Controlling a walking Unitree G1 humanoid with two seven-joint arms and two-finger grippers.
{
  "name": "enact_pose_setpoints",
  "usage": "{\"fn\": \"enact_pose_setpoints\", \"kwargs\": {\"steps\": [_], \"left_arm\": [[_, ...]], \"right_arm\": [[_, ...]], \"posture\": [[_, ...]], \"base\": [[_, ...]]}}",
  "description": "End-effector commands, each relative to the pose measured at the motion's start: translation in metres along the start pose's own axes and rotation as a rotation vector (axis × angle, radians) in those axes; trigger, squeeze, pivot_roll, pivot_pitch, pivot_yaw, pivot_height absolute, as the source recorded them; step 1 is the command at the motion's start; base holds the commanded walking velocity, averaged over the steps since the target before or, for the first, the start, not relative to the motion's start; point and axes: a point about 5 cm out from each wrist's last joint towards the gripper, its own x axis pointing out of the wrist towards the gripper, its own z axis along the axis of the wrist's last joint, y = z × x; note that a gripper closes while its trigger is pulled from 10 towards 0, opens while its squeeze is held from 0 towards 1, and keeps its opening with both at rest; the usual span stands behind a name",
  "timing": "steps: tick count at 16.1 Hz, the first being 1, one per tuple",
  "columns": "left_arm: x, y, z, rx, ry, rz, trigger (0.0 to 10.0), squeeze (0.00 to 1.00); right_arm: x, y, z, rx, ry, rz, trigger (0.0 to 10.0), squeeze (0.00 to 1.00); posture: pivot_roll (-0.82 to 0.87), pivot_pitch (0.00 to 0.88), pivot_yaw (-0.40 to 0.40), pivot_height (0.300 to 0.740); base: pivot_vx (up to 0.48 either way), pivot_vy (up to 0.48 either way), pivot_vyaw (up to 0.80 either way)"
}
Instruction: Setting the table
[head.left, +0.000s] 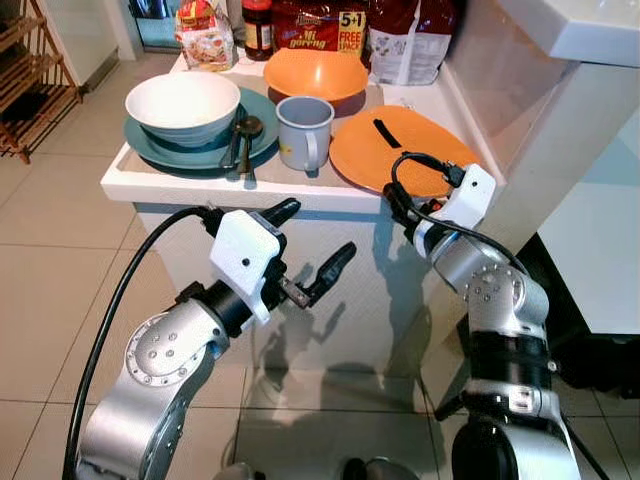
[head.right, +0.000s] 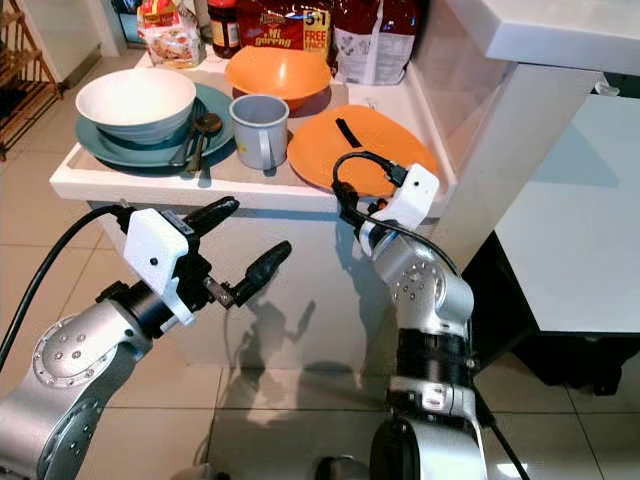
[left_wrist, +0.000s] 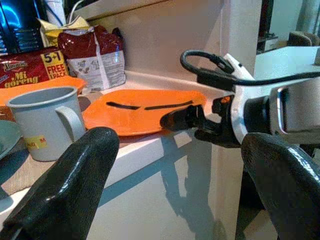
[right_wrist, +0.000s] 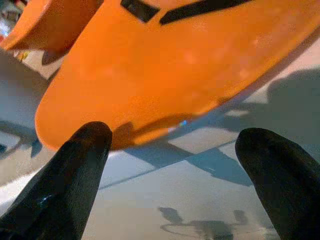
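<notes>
— Two grippers, both spread and empty. The left gripper (head.left: 318, 240) hangs in front of the counter's edge, higher than the counter top.
— And the flat orange plastic plate (head.left: 400, 148)?
— On the white counter (head.left: 150, 180), right of the mug. The right gripper (right_wrist: 180, 165) sits just below its near rim, clearly the nearer one, I'd judge.

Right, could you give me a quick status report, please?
Right gripper open, at counter edge facing orange plate. Left gripper open, above counter level. Plate not yet gripped. Grey mug stands beside the plate.
</notes>
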Motion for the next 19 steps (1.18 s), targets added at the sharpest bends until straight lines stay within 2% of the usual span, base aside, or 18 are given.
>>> {"fn": "enact_pose_setpoints", "kwargs": {"steps": [1,5,6,8,9,10,15,19], "left_arm": [[0.001,-0.005,0.003,0.005,-0.014,-0.024,10.0,0.00],[0.002,-0.005,0.002,0.008,-0.010,-0.030,10.0,0.00],[0.001,-0.005,0.002,0.010,-0.008,-0.030,10.0,0.00],[0.001,-0.005,0.001,0.012,-0.006,-0.030,10.0,0.00],[0.001,-0.005,0.001,0.012,-0.007,-0.029,10.0,0.00],[0.001,-0.006,0.001,0.013,-0.007,-0.031,10.0,0.00],[0.002,-0.003,0.002,0.026,-0.009,-0.026,10.0,0.00],[0.001,-0.002,0.003,0.032,-0.010,-0.024,10.0,0.00]], "right_arm": [[0.002,-0.004,0.005,0.037,-0.016,-0.024,10.0,0.00],[0.013,-0.011,0.010,0.108,0.015,-0.101,10.0,0.00],[0.015,-0.012,0.011,0.120,0.029,-0.117,8.1,0.00],[0.018,-0.014,0.012,0.134,0.042,-0.130,2.5,0.00],[0.019,-0.016,0.012,0.136,0.044,-0.136,1.7,0.00],[0.019,-0.017,0.013,0.147,0.045,-0.141,0.0,0.00],[0.014,-0.021,0.016,0.161,0.054,-0.153,0.0,0.00],[-0.003,-0.032,0.016,0.159,0.062,-0.182,0.0,0.00]], "posture": [[0.04,0.044,-0.061,0.740],[0.05,0.046,-0.058,0.740],[0.05,0.047,-0.058,0.740],[0.05,0.047,-0.062,0.740],[0.05,0.047,-0.062,0.740],[0.05,0.047,-0.061,0.740],[0.05,0.045,-0.061,0.740],[0.04,0.048,-0.059,0.740]], "base": [[0.000,0.000,0.00],[0.000,0.000,0.00],[0.000,0.000,0.00],[0.000,0.000,0.00],[0.000,0.000,0.00],[0.000,0.000,0.00],[0.000,0.000,0.00],[0.000,0.000,0.00]]}}
